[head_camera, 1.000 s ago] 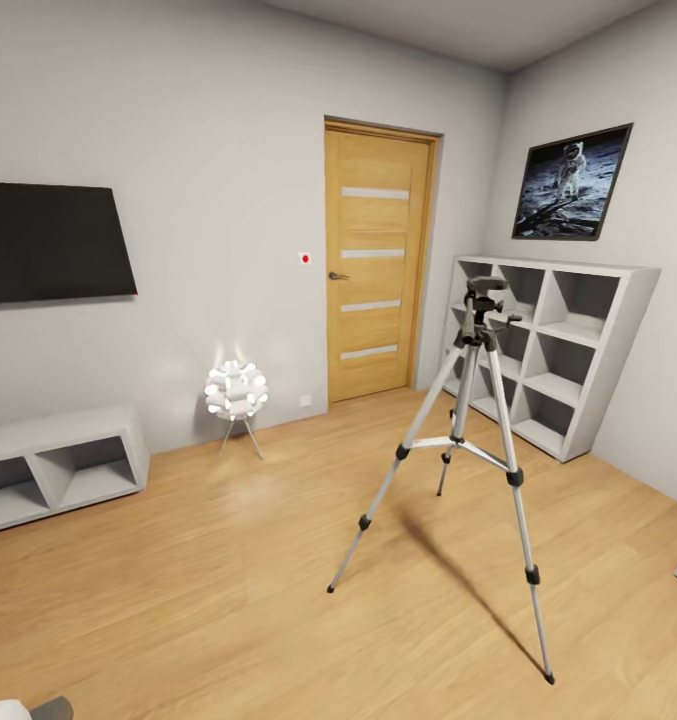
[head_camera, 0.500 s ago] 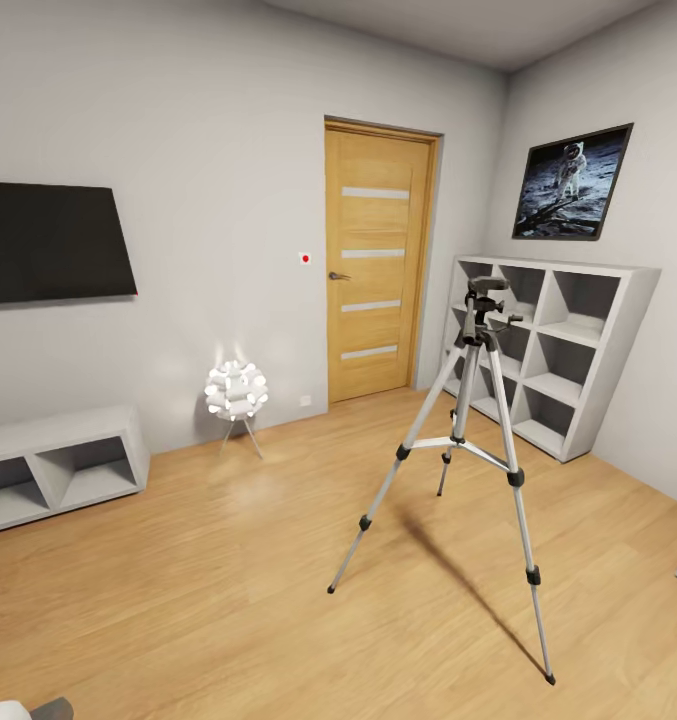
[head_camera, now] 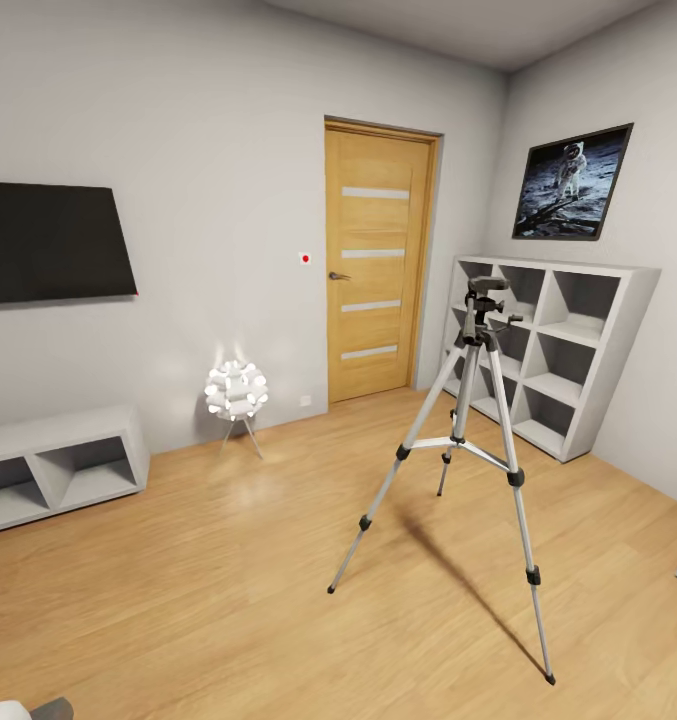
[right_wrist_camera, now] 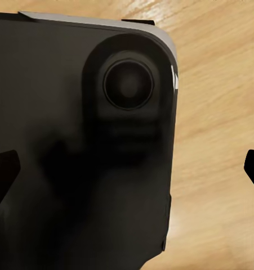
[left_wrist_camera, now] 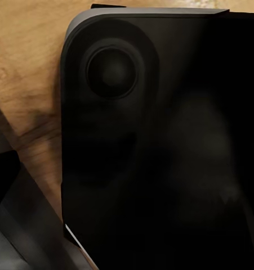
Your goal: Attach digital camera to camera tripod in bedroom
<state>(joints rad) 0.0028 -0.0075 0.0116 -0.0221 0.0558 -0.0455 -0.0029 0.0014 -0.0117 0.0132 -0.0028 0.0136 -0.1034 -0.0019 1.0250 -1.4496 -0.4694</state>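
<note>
Camera tripod (head_camera: pixel 475 420) stands upright on the wooden floor (head_camera: pixel 228 590), legs splayed, just in front of the grey cube shelves (head_camera: pixel 563 350), right of the wooden door (head_camera: pixel 376 265). Globe lamp (head_camera: pixel 236 392) near the wall (lit). Wrist views: a dark robot panel over floor; fingers' state cannot be told.

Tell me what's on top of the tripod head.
The camera tripod carries just its bare black head; no camera is mounted there. Behind it stand grey cube shelves, partly covered by the tripod.
</note>
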